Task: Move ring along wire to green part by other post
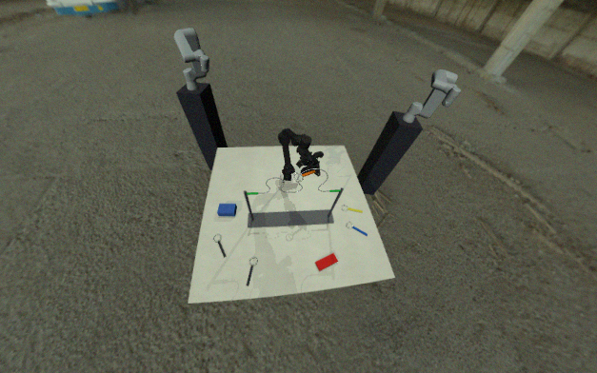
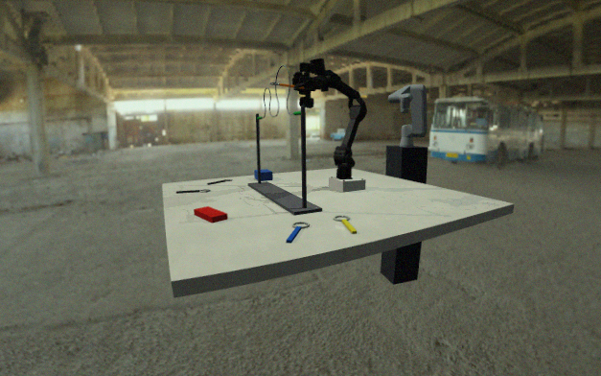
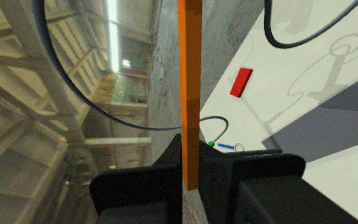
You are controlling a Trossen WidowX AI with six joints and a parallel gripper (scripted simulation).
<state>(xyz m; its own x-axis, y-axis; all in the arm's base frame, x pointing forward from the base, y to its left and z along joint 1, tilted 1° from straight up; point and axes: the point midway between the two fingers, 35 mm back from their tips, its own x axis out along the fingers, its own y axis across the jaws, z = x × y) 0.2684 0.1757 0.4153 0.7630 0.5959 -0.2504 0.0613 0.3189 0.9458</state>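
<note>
My gripper (image 1: pixel 316 171) (image 2: pixel 297 87) (image 3: pixel 182 137) is shut on the orange handle (image 1: pixel 308 174) (image 2: pixel 286 85) (image 3: pixel 190 75), high above the table. The ring at its far end shows small around the upper wire (image 2: pixel 264 100) (image 3: pixel 88 102) in the exterior view, near mid-span; whether it touches the wire is too small to tell. The ring is out of the wrist view, where the wire passes behind the handle. One green part (image 1: pixel 335 191) (image 2: pixel 297 113) (image 3: pixel 211 144) is by the right post (image 1: pixel 336 202) (image 2: pixel 304 158); the other green part (image 1: pixel 252 193) (image 2: pixel 260 117) is by the left post (image 1: pixel 249 207) (image 2: pixel 258 149).
A blue block (image 1: pixel 227 209) (image 2: pixel 264 176) lies left of the stand, a red block (image 1: pixel 327 262) (image 2: pixel 211 214) (image 3: pixel 241 82) in front. Blue-handled (image 1: pixel 360 230) and yellow-handled rings (image 1: pixel 355 210) lie right; two black-handled rings lie front left. Two grey arms stand on dark pillars behind the table.
</note>
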